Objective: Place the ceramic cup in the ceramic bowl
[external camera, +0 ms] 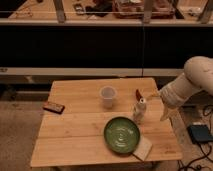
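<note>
Pincer (160,106) hangs over the table's (75,142) right edge with jaws spread and nothing in them.

Ceramic cup (107,95) stands upright and free, left of the pincer in the camera view and a bit farther back. A small white-and-red figurine (140,110) sits between the two, just beside the pincer. Ceramic bowl (122,135) is left of the pincer and nearer the camera, well apart from the cup. A pale square pad (144,148) touches its near-right edge.

Handling, my read:
- The cup is rigid and light, and its glaze is likely slick.
- It's brittle, so it'll chip if dropped or knocked against the bowl.
- It has no handle, so grip across the rim from above, or pinch one wall with a finger inside. The taper could let a side grip slide.
- Set it down gently, since it's ceramic on ceramic.
- The figurine is in the straight approach path, so go over it.

No brands, labels or legible writing anywhere. The dark flat object (53,106), far left of the pincer, is too small to read.
</note>
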You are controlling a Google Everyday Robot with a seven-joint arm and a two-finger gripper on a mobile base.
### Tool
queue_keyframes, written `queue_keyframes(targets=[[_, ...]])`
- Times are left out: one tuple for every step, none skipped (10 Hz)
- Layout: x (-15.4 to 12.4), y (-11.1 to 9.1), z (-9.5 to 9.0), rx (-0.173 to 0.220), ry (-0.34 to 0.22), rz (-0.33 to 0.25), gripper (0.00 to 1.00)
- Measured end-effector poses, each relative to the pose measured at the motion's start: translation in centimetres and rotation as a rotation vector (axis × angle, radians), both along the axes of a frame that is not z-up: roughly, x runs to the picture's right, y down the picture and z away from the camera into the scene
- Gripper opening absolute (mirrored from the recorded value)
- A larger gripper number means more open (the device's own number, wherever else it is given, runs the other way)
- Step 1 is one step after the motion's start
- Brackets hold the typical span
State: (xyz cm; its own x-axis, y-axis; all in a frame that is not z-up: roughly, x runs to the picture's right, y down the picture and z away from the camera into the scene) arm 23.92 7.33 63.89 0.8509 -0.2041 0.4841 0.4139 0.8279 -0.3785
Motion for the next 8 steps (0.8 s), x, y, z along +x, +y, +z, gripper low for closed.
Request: queue_keyframes(targets=[[-0.8,-3.7,0.0,0.093,-0.005,-0.033,0.65],[-1.8,-6.6,0.0,0.163,-0.017,-0.056,0.65],[-3.3,-9.5,0.1,0.238,-0.048,-0.082,0.65],[-5.7,-12.4,0.6,0.321,-0.106,-0.123,0.65],[-7.3,-13.6,1.1,0.36,-0.14,-0.149,0.65],[-8.5,-14.7,1.4,0.398,-0.167,-0.168,0.65],[-8.5,-14.9,1.4,0.403,-0.168,-0.17,0.65],[-8.4,-14.8,1.4,0.403,-0.167,-0.17,0.65]])
